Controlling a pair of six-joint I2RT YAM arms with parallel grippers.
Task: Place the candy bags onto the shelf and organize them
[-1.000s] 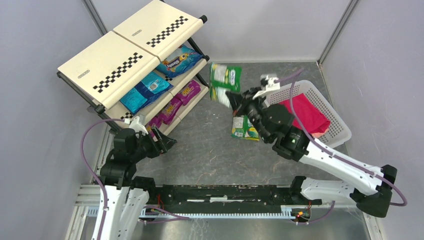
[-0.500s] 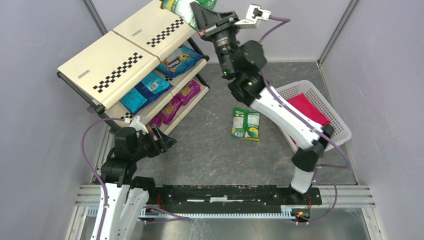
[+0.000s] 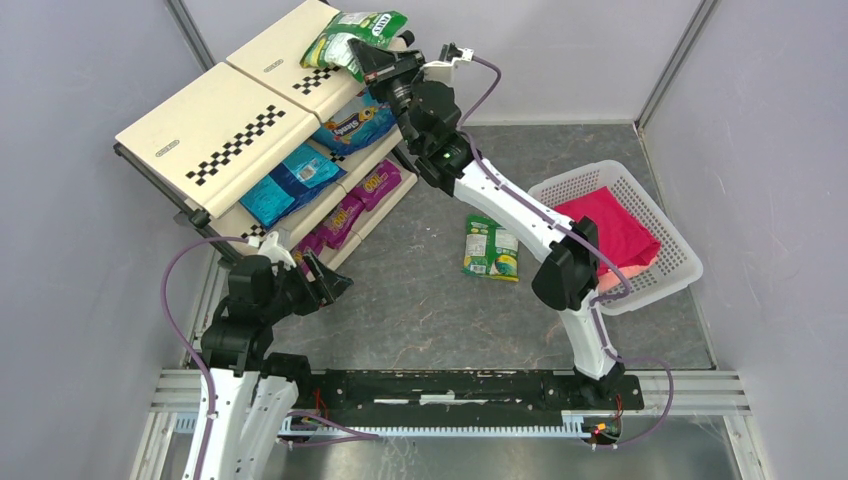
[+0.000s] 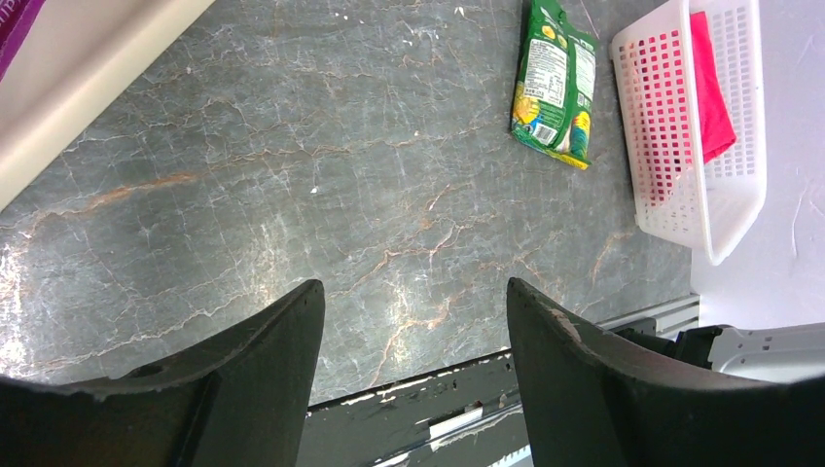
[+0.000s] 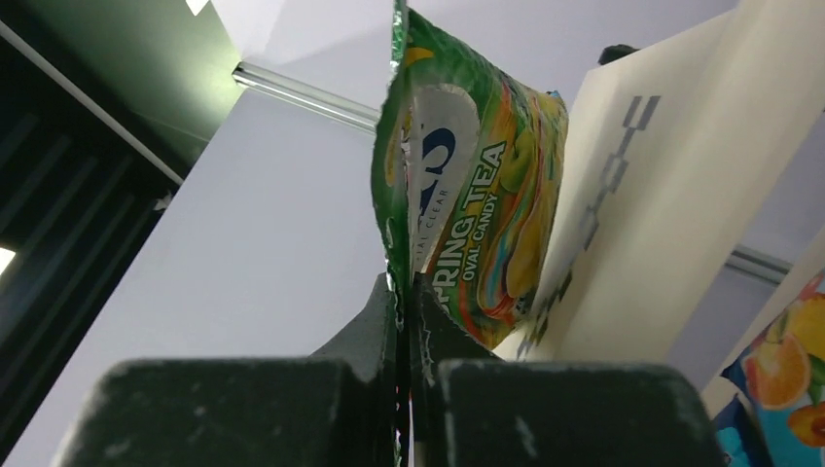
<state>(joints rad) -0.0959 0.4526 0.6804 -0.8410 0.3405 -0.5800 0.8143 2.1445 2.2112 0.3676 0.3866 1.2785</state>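
Observation:
My right gripper (image 3: 368,60) is shut on the edge of a green-yellow candy bag (image 3: 352,38) and holds it over the top right panel of the shelf (image 3: 220,130). The right wrist view shows that bag (image 5: 482,195) pinched between my fingers (image 5: 428,321) beside the cream panel (image 5: 671,204). Blue bags (image 3: 290,182) lie on the middle tier and magenta-purple bags (image 3: 350,205) on the bottom tier. Another green-yellow bag (image 3: 491,250) lies flat on the table; it also shows in the left wrist view (image 4: 555,83). My left gripper (image 3: 335,283) is open and empty near the shelf's front foot.
A white lattice basket (image 3: 655,215) with a pink-red cloth (image 3: 610,232) stands at the right; it shows in the left wrist view too (image 4: 681,156). Grey walls close in the table on the left, back and right.
My right arm lifted the green-yellow bag off the table, swung it up and left, then lowered it over the shelf's top right panel. The left arm has not moved.

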